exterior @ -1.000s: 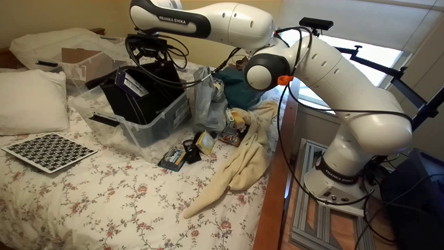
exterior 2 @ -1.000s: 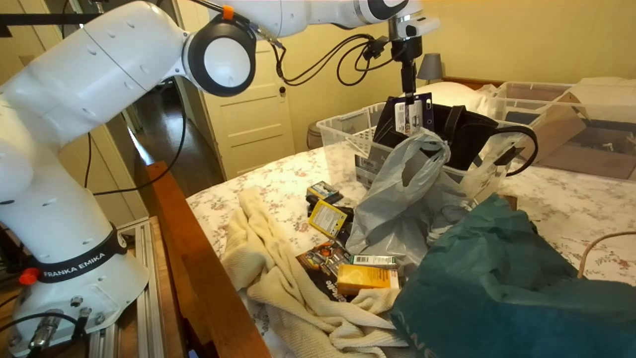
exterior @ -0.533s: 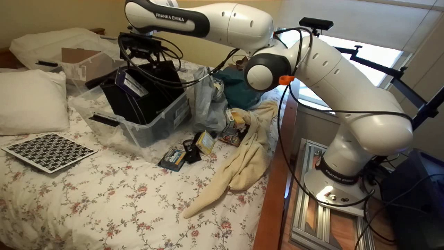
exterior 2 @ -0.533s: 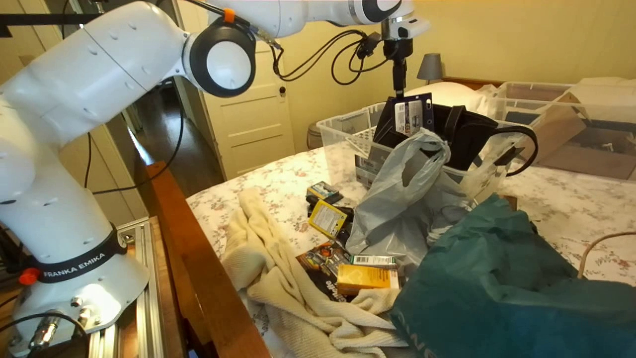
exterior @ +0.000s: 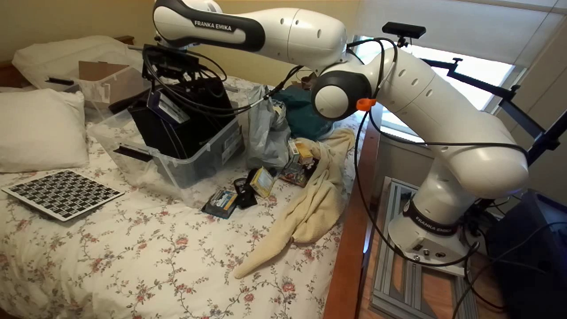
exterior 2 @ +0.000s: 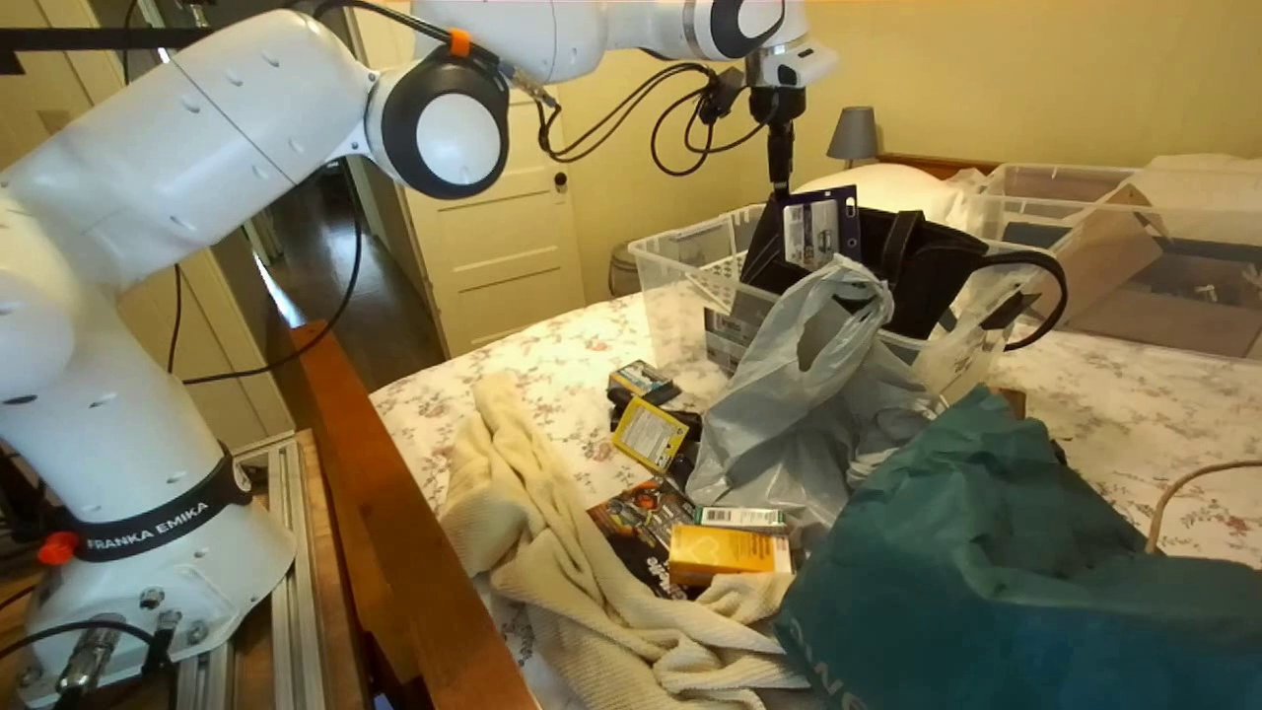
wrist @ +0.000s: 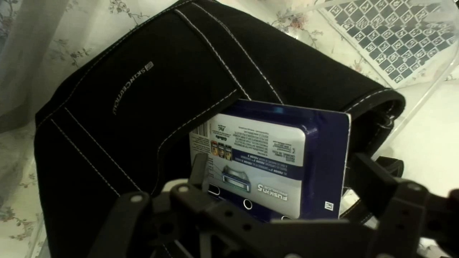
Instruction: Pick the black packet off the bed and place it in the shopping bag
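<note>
Black fabric shopping bag, white-stitched, fills L & ctr of the wrist view, w/ small pale lettering at upper L. Dark packet, blue-purple card w/ a silvery printed label, sits tilted in the bag's mouth, just R of ctr; its print, incl. "Fusion5", reads upside down. Robot's gripper shows along the bottom edge; its jaws are released, spread wide, one near each side of the packet as framed. Can't tell if a tip touches the card.

In both exterior views the bag stands in a clear plastic bin on a floral-covered bed, packet poking up from its top, gripper just above. White robot arm runs from upper ctr-L to its base, lower R, in an exterior view.

Around ctr in an exterior view: grey plastic bag, overlapping the bin as framed; teal bag, lower R; cream blanket, bottom ctr; btwn blanket & grey bag, a yellow box & lower down an orange-yellow box.

At L in an exterior view, a b/w checkered board lies on the bed, w/ a white pillow higher up at the L edge. Same board shows at upper R of the wrist view.
</note>
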Robot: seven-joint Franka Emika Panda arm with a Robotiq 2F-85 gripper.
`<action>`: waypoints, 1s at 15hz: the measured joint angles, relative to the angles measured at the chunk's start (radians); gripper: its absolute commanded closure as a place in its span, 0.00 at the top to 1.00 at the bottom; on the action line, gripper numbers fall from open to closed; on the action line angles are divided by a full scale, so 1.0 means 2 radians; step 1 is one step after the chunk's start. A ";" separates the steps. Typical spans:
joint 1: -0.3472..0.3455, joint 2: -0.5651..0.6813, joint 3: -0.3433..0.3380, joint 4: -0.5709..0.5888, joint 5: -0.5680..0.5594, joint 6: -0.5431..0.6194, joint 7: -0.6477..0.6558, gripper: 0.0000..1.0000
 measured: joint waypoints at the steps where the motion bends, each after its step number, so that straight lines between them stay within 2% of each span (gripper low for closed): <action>1: 0.000 0.000 -0.001 0.000 0.000 0.000 0.000 1.00; 7: 0.009 0.008 -0.001 -0.002 0.000 0.009 0.021 1.00; 12: 0.021 0.028 -0.002 -0.002 0.000 0.075 0.027 0.99; 14: 0.023 0.035 -0.004 -0.002 0.000 0.097 0.028 0.85; 15: 0.024 0.038 -0.007 -0.002 -0.001 0.104 0.028 0.72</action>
